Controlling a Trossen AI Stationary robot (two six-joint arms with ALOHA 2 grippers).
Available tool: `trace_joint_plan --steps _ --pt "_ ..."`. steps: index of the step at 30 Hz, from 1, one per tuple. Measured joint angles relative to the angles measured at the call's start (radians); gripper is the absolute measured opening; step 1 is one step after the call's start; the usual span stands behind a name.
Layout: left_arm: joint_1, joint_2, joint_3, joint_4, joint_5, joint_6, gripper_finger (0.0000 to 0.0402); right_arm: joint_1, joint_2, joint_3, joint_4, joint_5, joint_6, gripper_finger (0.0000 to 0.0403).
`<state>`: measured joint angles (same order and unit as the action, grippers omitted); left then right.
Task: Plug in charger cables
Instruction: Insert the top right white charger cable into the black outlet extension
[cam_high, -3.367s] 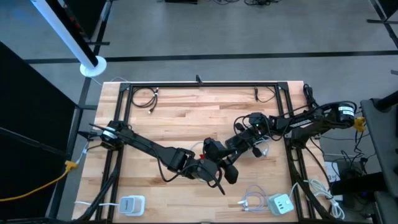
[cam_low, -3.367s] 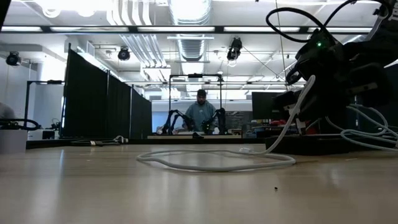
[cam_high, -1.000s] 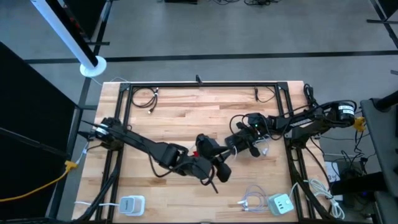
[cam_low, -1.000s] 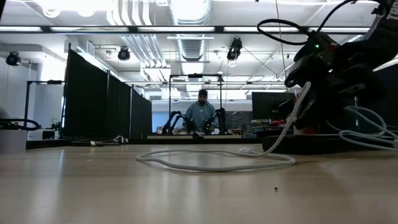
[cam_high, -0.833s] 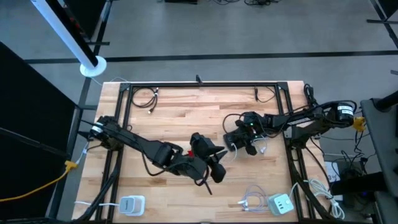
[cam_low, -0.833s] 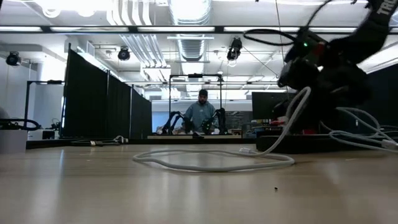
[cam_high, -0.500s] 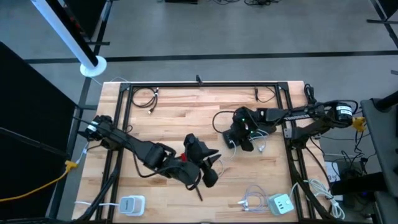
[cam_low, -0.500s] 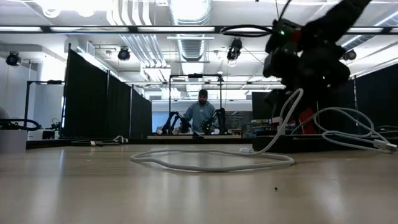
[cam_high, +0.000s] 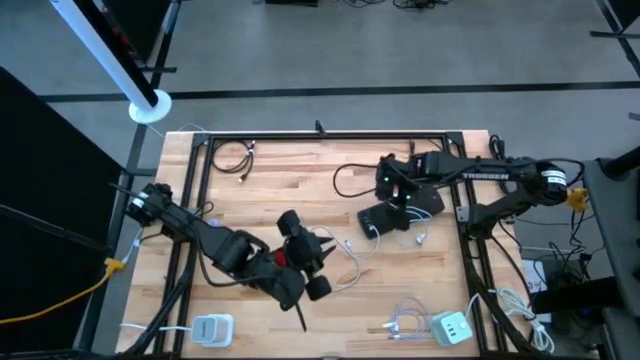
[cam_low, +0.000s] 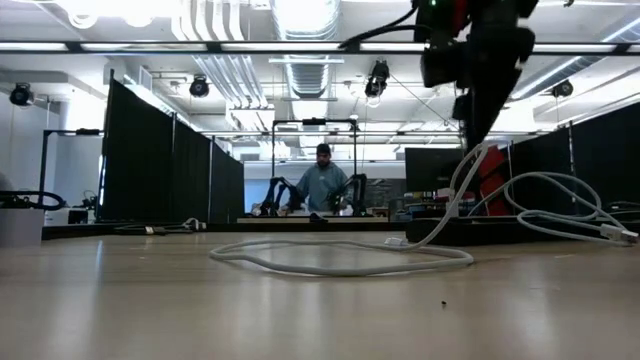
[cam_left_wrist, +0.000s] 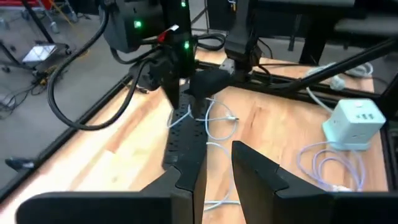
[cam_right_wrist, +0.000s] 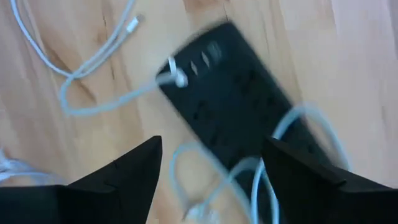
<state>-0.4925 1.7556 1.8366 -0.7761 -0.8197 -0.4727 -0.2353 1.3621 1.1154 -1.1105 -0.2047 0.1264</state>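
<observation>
Left gripper (cam_high: 318, 287) at mid-table, fingers nearly together, gripping nothing visible; a white cable (cam_high: 345, 262) lies looped just beside it, running to the black strip (cam_high: 385, 218); right gripper (cam_high: 400, 195) above the strip, spread, empty

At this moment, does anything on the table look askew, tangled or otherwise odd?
Nothing looks damaged. The black power strip lies at a slant on the wood, with a white cable plugged into its end and trailing in loose loops toward the left gripper. The right gripper hovers open above the strip.
</observation>
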Motion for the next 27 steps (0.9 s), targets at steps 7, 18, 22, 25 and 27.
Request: trace_joint_plan --steps 7,18,22,25,27 --pt "0.141 -0.044 -0.029 0.020 0.134 0.215 0.0064 0.011 -0.018 0.010 -0.169 -0.003 0.156 0.0222" --pt "0.382 -0.248 -0.428 0.242 0.482 0.264 0.0064 -0.011 -0.018 -0.058 -0.100 0.202 0.075 0.0208" --pt "0.439 -0.364 -0.626 0.410 0.538 0.258 0.0064 -0.028 -0.018 -0.053 -0.113 0.239 0.071 0.0219" --pt "0.508 -0.424 -0.740 0.575 0.605 0.261 0.0064 -0.026 -0.019 -0.052 -0.130 0.221 0.136 0.0227" --pt "0.556 -0.449 -0.797 0.686 0.656 0.301 0.0064 -0.024 -0.019 -0.052 -0.135 0.214 0.156 0.0233"
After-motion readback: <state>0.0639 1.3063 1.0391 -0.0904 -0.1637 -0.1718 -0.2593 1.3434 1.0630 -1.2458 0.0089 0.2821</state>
